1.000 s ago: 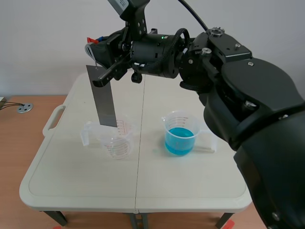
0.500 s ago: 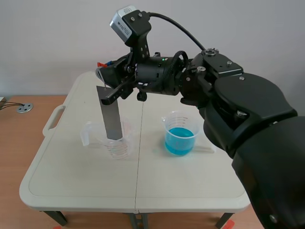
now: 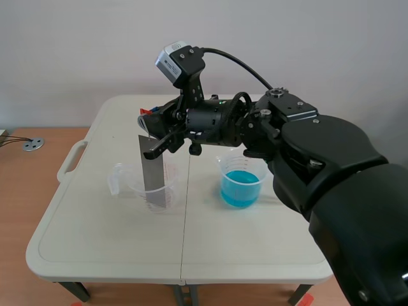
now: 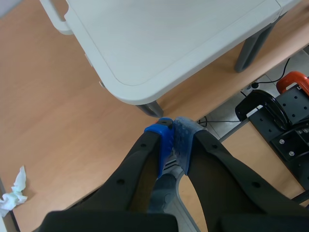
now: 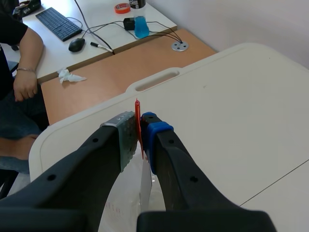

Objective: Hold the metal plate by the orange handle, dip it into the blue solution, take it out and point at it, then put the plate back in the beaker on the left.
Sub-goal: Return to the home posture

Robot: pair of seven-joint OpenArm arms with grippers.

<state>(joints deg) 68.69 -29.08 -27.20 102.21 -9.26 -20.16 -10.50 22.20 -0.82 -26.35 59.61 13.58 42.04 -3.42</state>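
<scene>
Two see-through beakers stand on the white table [image 3: 95, 236], near the middle of the scene view. The right beaker [image 3: 255, 167] holds the blue solution [image 3: 240, 188]. The left beaker [image 3: 131, 185] sits a little left of the middle of the frame.

The metal plate [image 3: 153, 175] stands in the left beaker, almost straight up. Its low end is down inside the beaker and its top end sticks out high above the rim. I cannot tell if the plate touches the bottom of the beaker.

The right arm comes in from the right side of the frame and reaches past the middle. The right gripper [image 3: 150, 124] is squeezed tight on the orange handle [image 3: 146, 112] at the top of the plate. In the right wrist view the thin orange handle is pinched between the two pads, and the left beaker is under the fingers.

The left gripper [image 4: 172, 128] is closed with nothing in it, and its two pads press together. It hangs over the wood desk top [image 4: 58, 125], with a corner of the table just ahead of it.
</scene>
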